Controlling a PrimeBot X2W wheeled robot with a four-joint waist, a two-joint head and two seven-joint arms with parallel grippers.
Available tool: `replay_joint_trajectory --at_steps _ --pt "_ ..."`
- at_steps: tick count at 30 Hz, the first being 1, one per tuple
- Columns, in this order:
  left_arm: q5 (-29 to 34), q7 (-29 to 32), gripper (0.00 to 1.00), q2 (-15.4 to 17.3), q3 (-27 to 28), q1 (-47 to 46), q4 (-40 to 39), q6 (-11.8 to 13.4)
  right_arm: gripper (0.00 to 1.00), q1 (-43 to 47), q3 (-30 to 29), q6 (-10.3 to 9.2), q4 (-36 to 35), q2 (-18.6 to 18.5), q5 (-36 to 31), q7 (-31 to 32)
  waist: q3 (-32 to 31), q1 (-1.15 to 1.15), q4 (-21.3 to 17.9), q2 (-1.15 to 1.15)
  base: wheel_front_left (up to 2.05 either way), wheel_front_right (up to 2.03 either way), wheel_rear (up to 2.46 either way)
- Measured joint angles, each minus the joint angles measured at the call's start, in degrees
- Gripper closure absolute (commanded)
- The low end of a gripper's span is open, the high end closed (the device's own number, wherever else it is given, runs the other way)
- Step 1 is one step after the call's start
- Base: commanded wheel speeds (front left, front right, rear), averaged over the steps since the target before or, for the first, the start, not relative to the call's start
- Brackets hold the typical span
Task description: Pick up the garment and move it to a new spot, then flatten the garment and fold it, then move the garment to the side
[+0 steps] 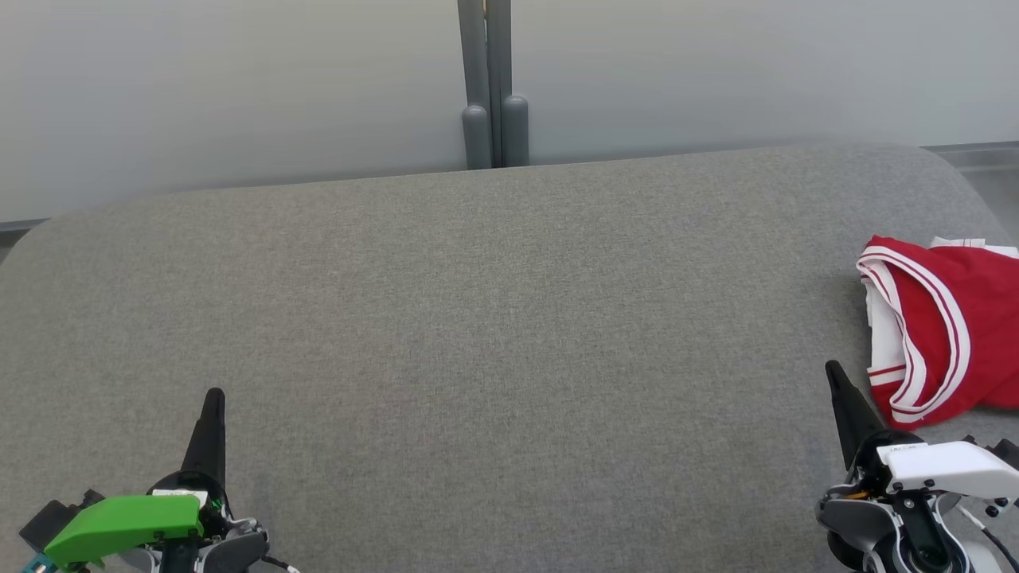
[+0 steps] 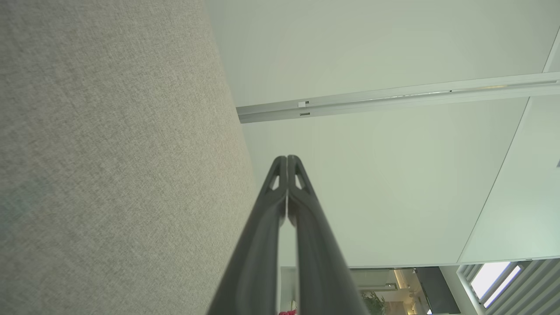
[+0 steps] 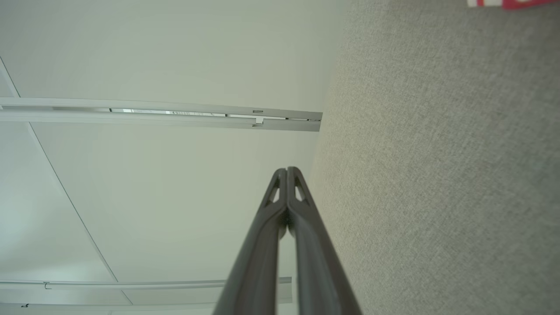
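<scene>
Grey woven fabric covers the broad padded surface (image 1: 478,318) in front of the robot. The garment (image 1: 939,334), red with white striped trim (possibly sports shorts or a jersey, but it is too crumpled to tell), lies bunched at the surface's right edge, partly cut off by the border of the head view. The right gripper (image 1: 833,370) sits at the lower right, just beside the garment's near-left hem, its two dark fingers pressed together with nothing between them. The left gripper (image 1: 213,395) rests at the lower left, well apart from the garment, likewise closed and empty. Behind the surface stand pale wall panels (image 1: 239,95) joined by a grey post (image 1: 493,79).
</scene>
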Motion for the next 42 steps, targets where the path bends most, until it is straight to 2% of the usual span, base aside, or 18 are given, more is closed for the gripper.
replay_joint_trajectory --at_steps 15,42 --pt "-5.42 1.22 1.0 0.04 0.32 -0.73 -0.48 -0.02 1.0 -0.44 0.25 0.0 -0.23 -0.08 6.05 1.3 0.04 0.0 0.13 0.0 0.0 0.0 0.0" --pt "-5.42 1.22 1.0 0.04 0.33 -0.75 -0.49 -0.02 1.0 -0.49 0.26 0.0 -0.23 -0.09 6.19 1.31 0.04 0.0 0.13 0.0 0.0 0.0 0.0"
